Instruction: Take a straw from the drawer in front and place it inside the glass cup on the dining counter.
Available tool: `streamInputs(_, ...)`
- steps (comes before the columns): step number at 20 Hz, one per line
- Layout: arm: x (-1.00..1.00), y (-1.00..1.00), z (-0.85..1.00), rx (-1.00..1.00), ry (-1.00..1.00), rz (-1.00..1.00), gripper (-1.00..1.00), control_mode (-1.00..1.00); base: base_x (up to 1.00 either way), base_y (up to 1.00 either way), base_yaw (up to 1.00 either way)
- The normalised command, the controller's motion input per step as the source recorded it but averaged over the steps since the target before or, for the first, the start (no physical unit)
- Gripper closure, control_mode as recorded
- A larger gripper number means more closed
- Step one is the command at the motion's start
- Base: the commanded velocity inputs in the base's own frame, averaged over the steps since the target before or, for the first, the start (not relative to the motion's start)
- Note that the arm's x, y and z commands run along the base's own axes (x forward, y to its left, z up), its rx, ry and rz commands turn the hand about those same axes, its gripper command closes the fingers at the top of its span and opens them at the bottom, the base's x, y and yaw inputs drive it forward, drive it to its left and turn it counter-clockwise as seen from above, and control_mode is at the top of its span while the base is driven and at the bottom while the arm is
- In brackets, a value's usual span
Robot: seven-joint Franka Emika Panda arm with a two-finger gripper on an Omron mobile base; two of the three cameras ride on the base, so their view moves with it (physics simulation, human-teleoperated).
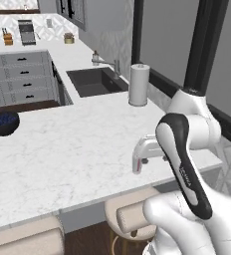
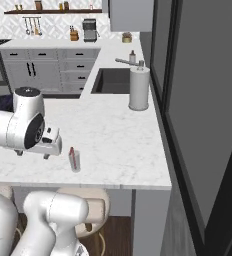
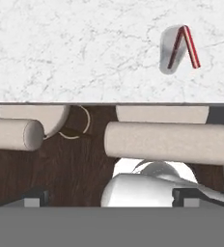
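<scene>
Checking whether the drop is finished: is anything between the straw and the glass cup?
Nothing visible does. The straw already stands inside the glass cup on the dining counter, leaning against its wall.

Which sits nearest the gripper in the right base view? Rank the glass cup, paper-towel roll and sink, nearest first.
From the gripper:
1. Glass cup, just beside it, near the counter's front edge, straw inside.
2. Paper-towel roll, farther back, by the window.
3. Sink, behind the roll.

The hand [image 3: 112,200] points straight down, its fingers spread wide apart.
</scene>
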Motion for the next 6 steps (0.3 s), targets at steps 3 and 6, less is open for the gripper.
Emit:
streamInputs(3,-0.60,0.60,0.00,0.00,0.00,0.03,-1.00,-1.00,0.00,0.00,0.00)
streamInputs(6,-0.45,0.72,0.00,0.00,0.00,0.09,-1.00,-1.00,0.00,0.00,0.00)
